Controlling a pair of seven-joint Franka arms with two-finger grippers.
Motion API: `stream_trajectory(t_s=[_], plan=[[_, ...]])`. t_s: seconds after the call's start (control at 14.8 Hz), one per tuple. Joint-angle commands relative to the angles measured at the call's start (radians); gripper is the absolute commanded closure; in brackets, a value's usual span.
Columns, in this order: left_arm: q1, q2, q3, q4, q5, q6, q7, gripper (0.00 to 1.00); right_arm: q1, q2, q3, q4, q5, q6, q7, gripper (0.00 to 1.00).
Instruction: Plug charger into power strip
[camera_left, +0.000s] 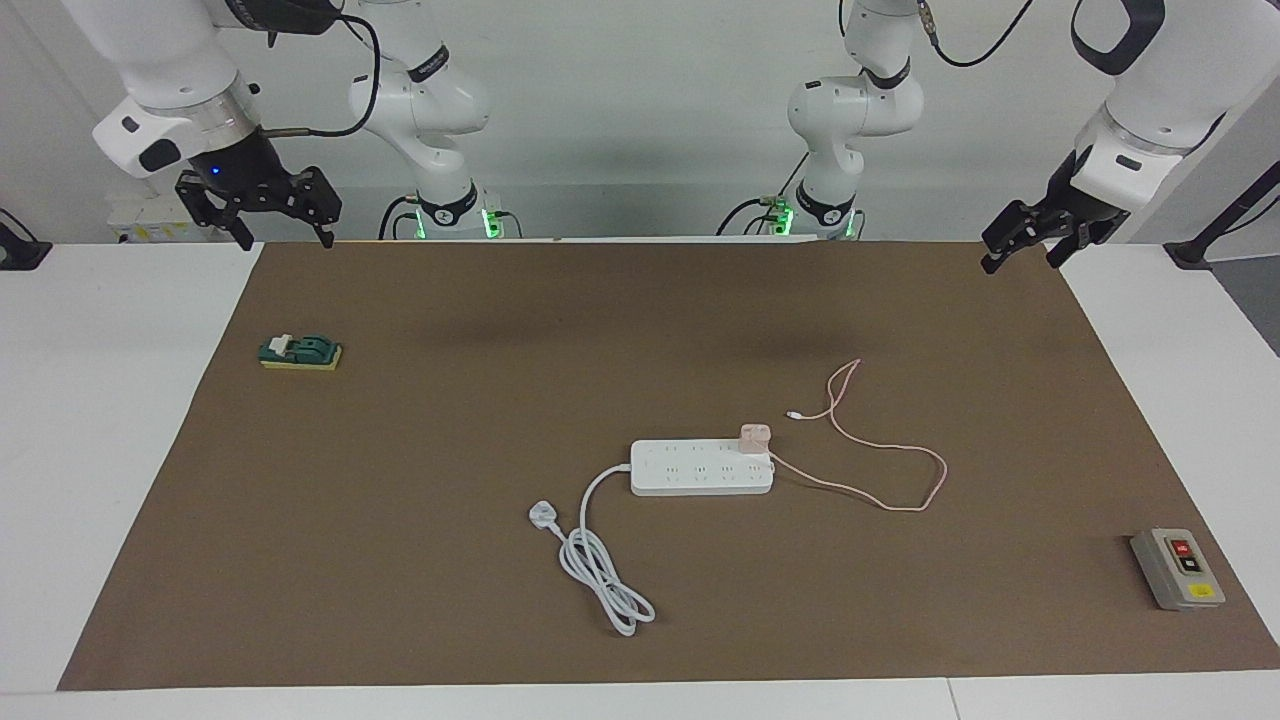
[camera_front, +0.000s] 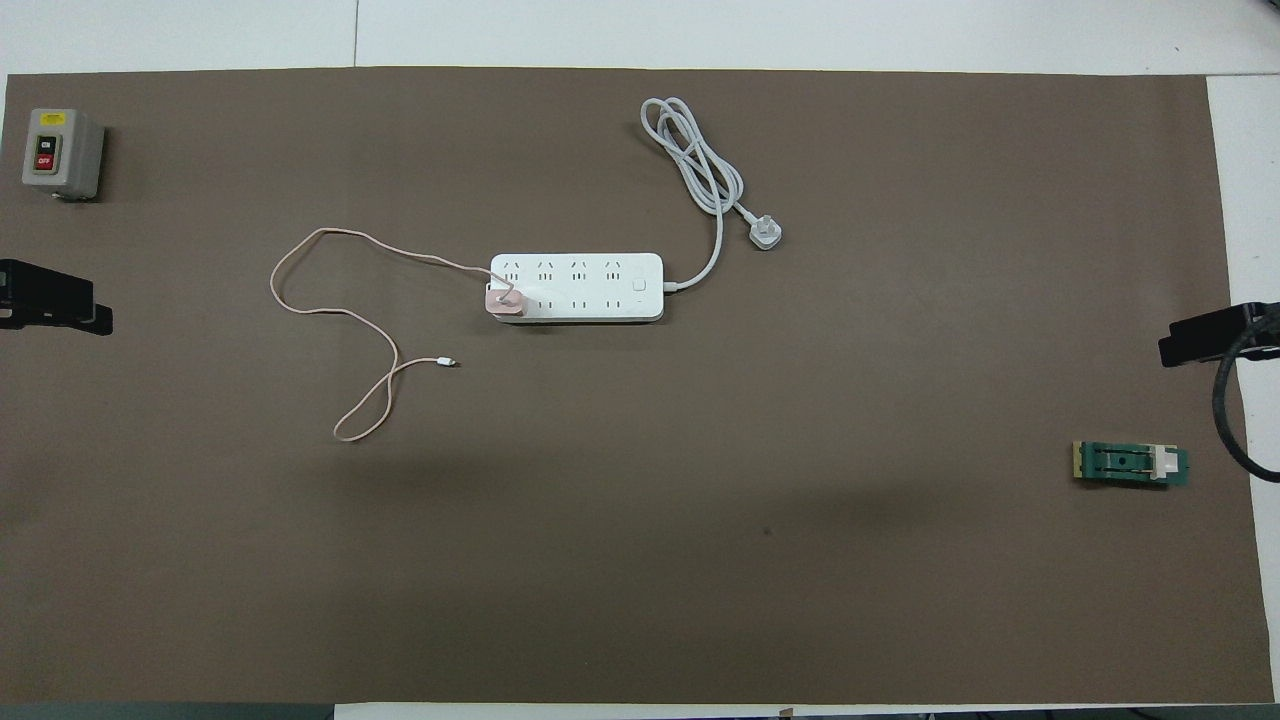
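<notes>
The white power strip (camera_left: 690, 470) lies flat mid-table on the brown mat; it also shows in the overhead view (camera_front: 590, 288). The pale pink charger (camera_left: 753, 437) stands on the strip's end toward the left arm, in the socket row nearer the robots, as the overhead view shows too (camera_front: 502, 301). Its thin pink cable (camera_left: 905, 452) loops loose on the mat. My left gripper (camera_left: 1020, 262) is open and empty, raised over the mat's edge at the left arm's end. My right gripper (camera_left: 286, 240) is open and empty, raised over the mat's edge at the right arm's end.
The strip's coiled white cord ends in a three-pin plug (camera_left: 541, 515), farther from the robots than the strip. A grey box with red and black buttons (camera_left: 1177, 568) sits at the left arm's end. A small green switch block (camera_left: 300, 352) sits at the right arm's end.
</notes>
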Motion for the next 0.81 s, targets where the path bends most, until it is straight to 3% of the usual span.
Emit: stream_trajectory(t_s=[0.0, 0.74], plan=[[-0.027, -0.007, 0.012, -0.027, -0.01, 0.035, 0.005, 0.0, -0.019, -0.009, 0.01, 0.001, 0.013, -0.016, -0.011, 0.0], [-0.055, -0.013, -0.005, -0.05, 0.003, 0.042, -0.007, 0.0, -0.02, -0.009, 0.01, -0.001, 0.013, -0.016, -0.011, 0.0]])
